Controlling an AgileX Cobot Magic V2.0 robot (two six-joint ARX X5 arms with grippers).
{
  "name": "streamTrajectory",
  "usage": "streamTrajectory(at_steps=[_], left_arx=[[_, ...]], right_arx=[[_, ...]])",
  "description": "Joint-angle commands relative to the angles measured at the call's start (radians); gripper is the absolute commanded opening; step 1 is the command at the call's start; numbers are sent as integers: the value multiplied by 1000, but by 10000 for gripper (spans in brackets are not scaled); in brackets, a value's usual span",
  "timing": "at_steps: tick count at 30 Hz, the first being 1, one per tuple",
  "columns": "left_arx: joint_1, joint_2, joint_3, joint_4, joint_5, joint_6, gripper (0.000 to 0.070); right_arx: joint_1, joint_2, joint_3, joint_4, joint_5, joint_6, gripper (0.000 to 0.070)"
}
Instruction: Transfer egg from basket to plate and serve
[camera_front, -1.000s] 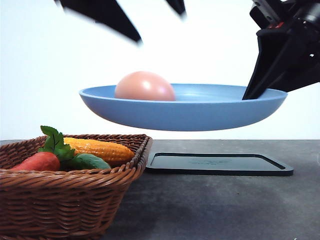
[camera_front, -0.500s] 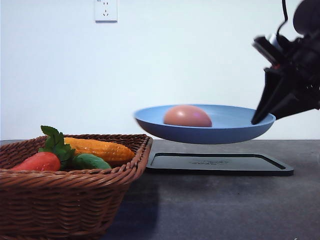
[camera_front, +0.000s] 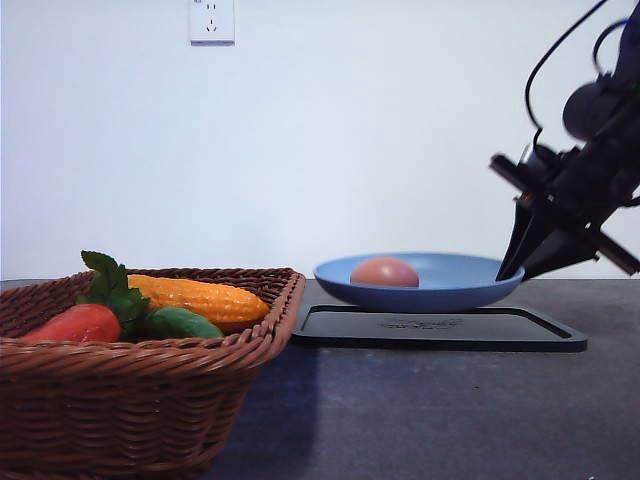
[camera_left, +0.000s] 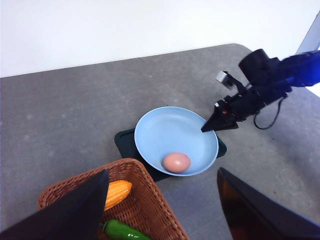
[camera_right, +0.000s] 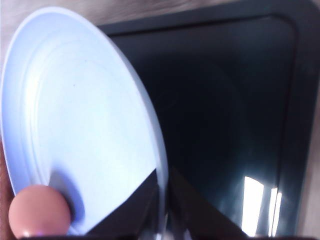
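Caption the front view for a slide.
Right end effector holds the blue plate with egg over the black tray.

Looks like a robot lab or test room, not a real kitchen. There's a plain white wall (camera_front: 350, 130) with just a power socket (camera_front: 211, 20) on the far side, a bare dark grey surface (camera_front: 450, 410), and the food in the wicker basket (camera_front: 140, 400) looks like plastic props: corn (camera_front: 200, 298), a green vegetable (camera_front: 180, 323). A cabled robot arm (camera_front: 590, 170) stands on the right.
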Motion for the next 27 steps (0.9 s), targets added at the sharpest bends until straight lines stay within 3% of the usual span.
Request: streamTrajectory(at_steps=[1, 6, 12, 20, 27], left_arx=[[-10, 5, 17, 6, -7, -9, 441], [-10, 5, 17, 6, -7, -13, 441], [-10, 8, 17, 6, -7, -17, 441], [-10, 19, 17, 6, -7, -16, 426], [-10, 30, 17, 7, -7, -14, 404]], right_arx=[[1, 43, 46, -1, -14, 11, 0], [1, 102, 87, -11, 2, 11, 0], [1, 107, 90, -20, 87, -2, 2], [1, 107, 96, -17, 89, -24, 189], [-4, 86, 110, -34, 85, -32, 214]])
